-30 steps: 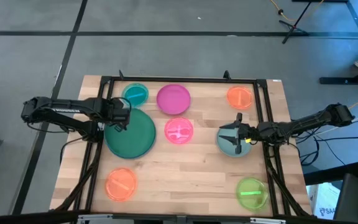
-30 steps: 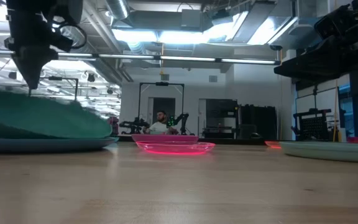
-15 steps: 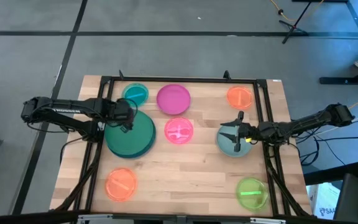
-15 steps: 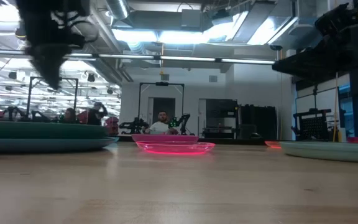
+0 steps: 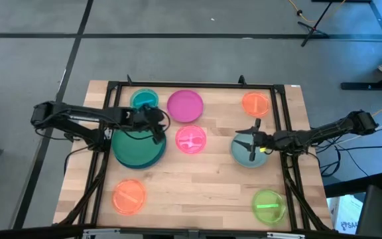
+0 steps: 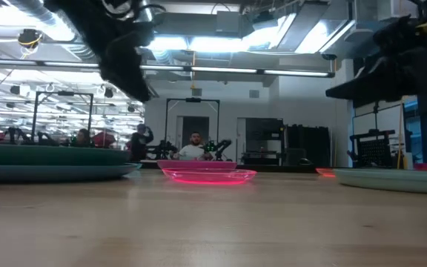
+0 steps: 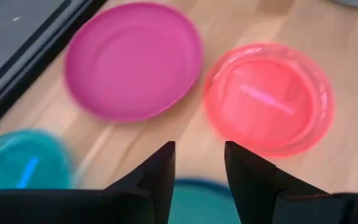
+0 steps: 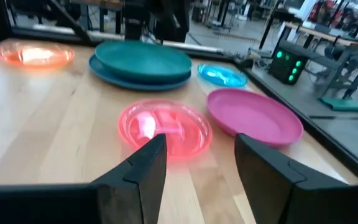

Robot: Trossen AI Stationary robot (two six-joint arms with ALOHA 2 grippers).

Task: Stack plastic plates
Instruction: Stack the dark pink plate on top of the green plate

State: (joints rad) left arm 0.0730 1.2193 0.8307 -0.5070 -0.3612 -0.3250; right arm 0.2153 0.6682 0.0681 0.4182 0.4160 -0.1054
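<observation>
At the near edge of the wooden counter lie an orange plate on the left and a lime plate on the right, well apart. Farther in, a large teal plate sits stacked on a blue plate whose rim shows just under it; the left jaws, released with a clear gap and holding nothing, hang above the teal plate's right edge, just beside a clear pink plate at mid-counter. To the right, the right jaws hover over a grey-blue plate, spread apart and gripping nothing; from table height that plate's rim lies flat on the wood and the dark arm hangs above it. Along the far edge sit a small teal plate, a magenta plate and a second orange plate, each apart from the others. The left wrist camera looks down past its open fingers at the magenta and pink plates lying side by side, not touching. Beyond the counter, people sit at desks in the room.
</observation>
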